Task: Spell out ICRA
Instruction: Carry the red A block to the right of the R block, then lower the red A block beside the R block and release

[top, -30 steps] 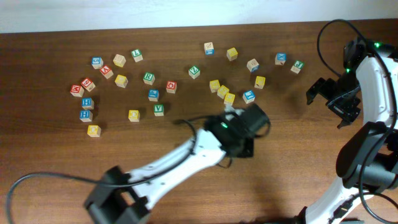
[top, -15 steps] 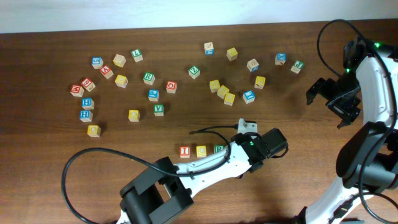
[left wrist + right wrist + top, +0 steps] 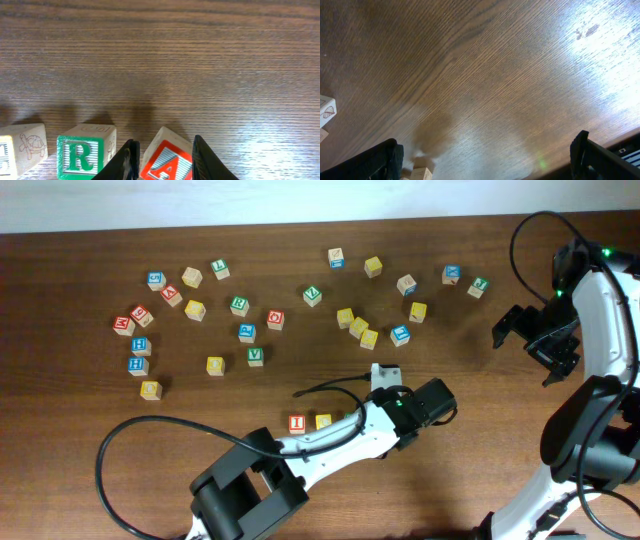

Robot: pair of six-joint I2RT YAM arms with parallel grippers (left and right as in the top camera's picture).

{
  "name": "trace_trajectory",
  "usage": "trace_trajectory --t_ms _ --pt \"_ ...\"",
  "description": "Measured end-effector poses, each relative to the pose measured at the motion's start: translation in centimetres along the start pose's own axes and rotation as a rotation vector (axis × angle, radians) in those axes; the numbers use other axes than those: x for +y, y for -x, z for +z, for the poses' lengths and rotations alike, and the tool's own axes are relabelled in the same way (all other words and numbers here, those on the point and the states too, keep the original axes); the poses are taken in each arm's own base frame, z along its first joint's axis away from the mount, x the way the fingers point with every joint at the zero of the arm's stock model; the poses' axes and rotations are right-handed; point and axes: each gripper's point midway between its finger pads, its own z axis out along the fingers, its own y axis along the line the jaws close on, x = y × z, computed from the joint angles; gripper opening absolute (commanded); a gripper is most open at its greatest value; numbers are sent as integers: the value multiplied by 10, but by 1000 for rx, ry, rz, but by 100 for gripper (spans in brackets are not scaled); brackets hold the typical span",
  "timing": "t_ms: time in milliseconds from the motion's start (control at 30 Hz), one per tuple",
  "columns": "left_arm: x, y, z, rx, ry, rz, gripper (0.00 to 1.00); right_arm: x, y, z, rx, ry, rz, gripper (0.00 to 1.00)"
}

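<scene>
clamping the tilted wooden a block, a red-lettered cube, between dark tapered fingers, left gripper sits just beside the green r block on grained brown table; right gripper spread wide, well apart from both.

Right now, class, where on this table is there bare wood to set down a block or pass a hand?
Free: the wood between the left arm and the right arm, and the left edge below the lone yellow block. Crowded: the scattered blocks along the top, and the row by the I block.
</scene>
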Motion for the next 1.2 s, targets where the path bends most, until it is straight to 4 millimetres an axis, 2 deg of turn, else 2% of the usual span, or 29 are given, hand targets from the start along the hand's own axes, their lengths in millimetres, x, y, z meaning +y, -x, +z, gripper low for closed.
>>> trace_trajectory --t_ms 133,233,333,400,433,500,600,700,900,1000,1200 --pt "4 -3 2 7 11 5 32 0 0 0 0 0 0 98" --pt "3 -3 2 6 10 13 49 0 0 0 0 0 0 98" --pt "-2 1 2 -9 -12 98 51 0 0 0 0 0 0 99" --pt "-5 4 -1 -14 -19 164 52 0 0 0 0 0 0 98" --pt "-9 7 -3 -19 -30 201 55 0 0 0 0 0 0 98" --pt "-25 11 -13 -10 -97 338 57 0 0 0 0 0 0 98" --pt "-24 -6 -15 71 -129 536 62 0 0 0 0 0 0 98" --pt "-20 -11 -15 95 -134 648 64 0 0 0 0 0 0 98" --pt "-7 -8 5 135 -105 697 63 0 0 0 0 0 0 98" --pt "-5 -17 18 193 -119 694 61 0 0 0 0 0 0 98" --pt "-11 -21 21 203 -155 699 38 0 0 0 0 0 0 98"
